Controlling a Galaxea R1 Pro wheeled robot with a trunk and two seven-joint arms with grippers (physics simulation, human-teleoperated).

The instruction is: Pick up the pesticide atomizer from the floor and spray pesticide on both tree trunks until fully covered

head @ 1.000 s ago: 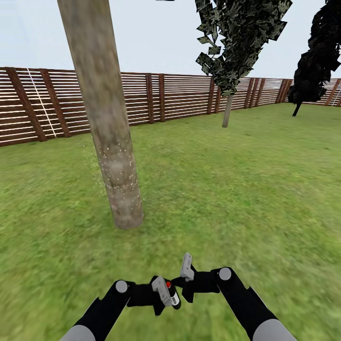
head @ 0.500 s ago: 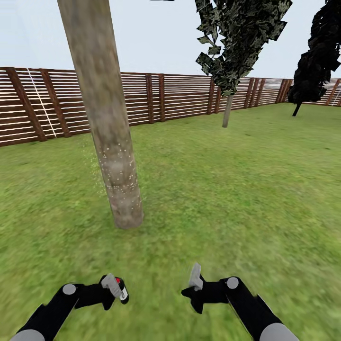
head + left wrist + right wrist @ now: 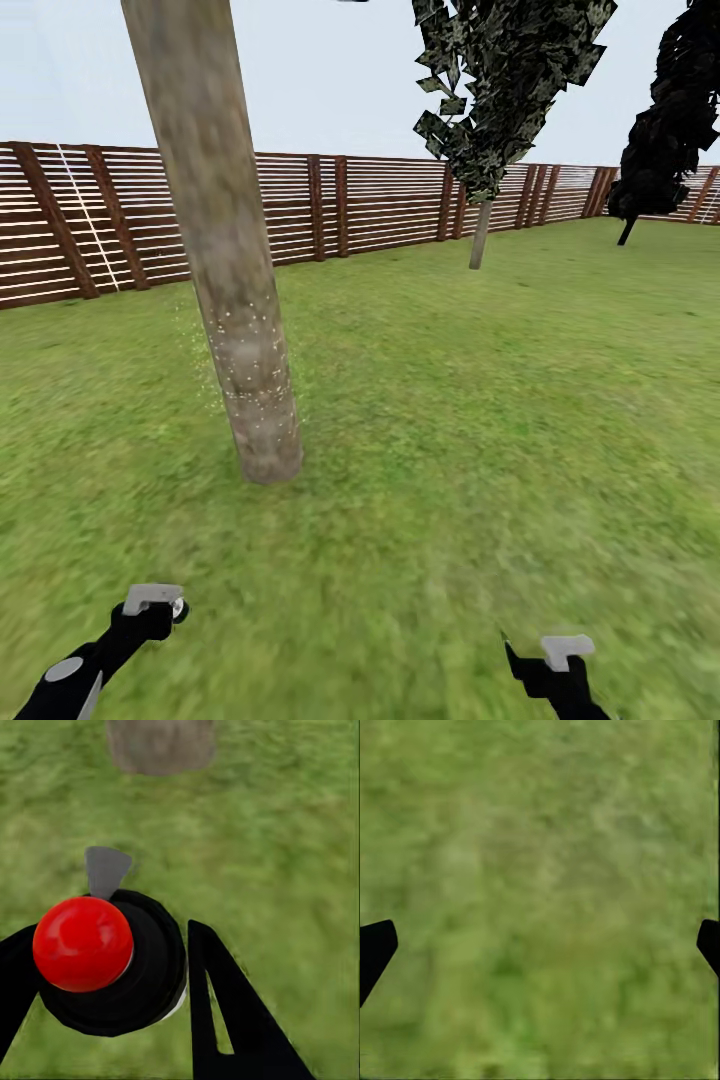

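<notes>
- Black bottle with a red round spot: the pesticide atomizer [image 3: 112, 960] sits clenched between the fingers of the left pincer [image 3: 150, 605], low at the left of the head view, with its pale grey spray head [image 3: 106, 870] aimed toward the base of the tree trunk [image 3: 225, 290].
- The bottle is held well back from the trunk, with open floor [image 3: 450, 450] between them; a spray from here could fall short onto the grass and leave the bark bare.
- Pale specks dot only the lower band of the trunk. The upper length looks clean, so coverage likely stays partial unless the nozzle is raised.
- The trunk leans, so a spray aimed straight up may drift off it higher up.
- The grip looks to sit on the bottle's round body; a slip or twist there could turn the nozzle aside or drop it.
- The right pincer [image 3: 555, 660] hangs released, its fingers spread wide over grass in the right wrist view, holding nothing; it is no backup if the bottle falls.
- The second thick trunk is not among the trees ahead; the thin-stemmed dark tree [image 3: 480, 235] by the wooden fence [image 3: 380, 205] could be mistaken for it.
</notes>
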